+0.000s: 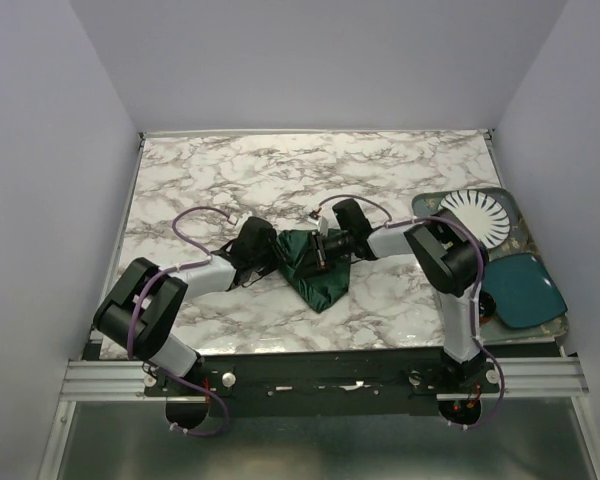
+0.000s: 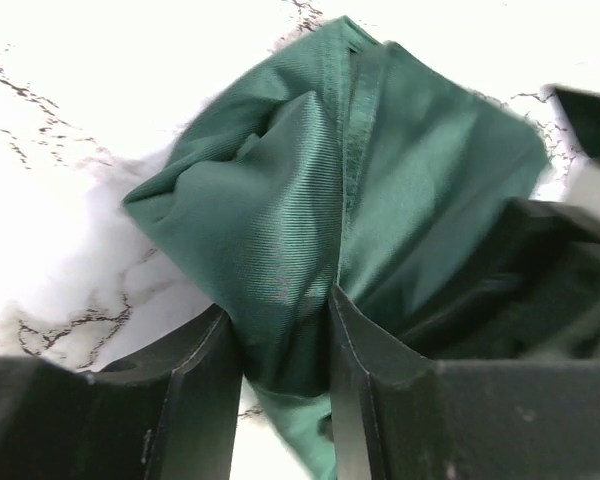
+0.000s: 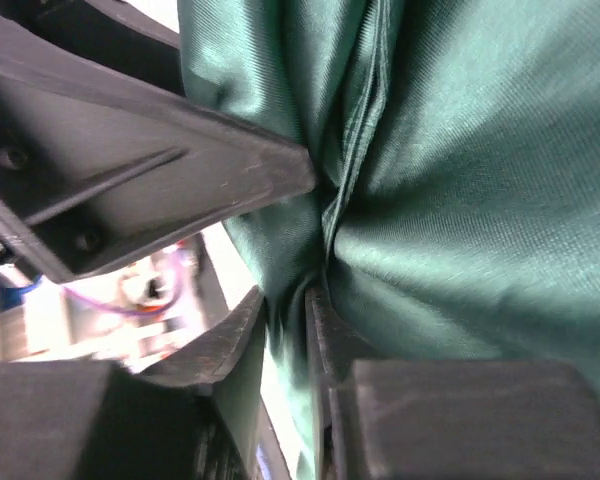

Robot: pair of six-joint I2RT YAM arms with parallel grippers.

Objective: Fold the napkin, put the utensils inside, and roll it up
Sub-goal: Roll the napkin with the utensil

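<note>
Napkin (image 1: 320, 278): green, bunched on marble table (image 1: 230, 170). Left gripper (image 2: 285, 315) grasps a fold on the napkin's left side. Right gripper (image 3: 287, 300) pinches cloth on its left side.

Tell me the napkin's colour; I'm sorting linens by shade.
The napkin is dark green, plain and unpatterned; clearest in the left wrist view.

This was a robot lab cell: plain pale-grey walls (image 1: 40, 150) boxed in a white marble-patterned counter (image 1: 280, 170), and 2 black-and-white robot arms (image 1: 155, 305) stood mounted on a silver aluminium rail (image 1: 100, 380).
</note>
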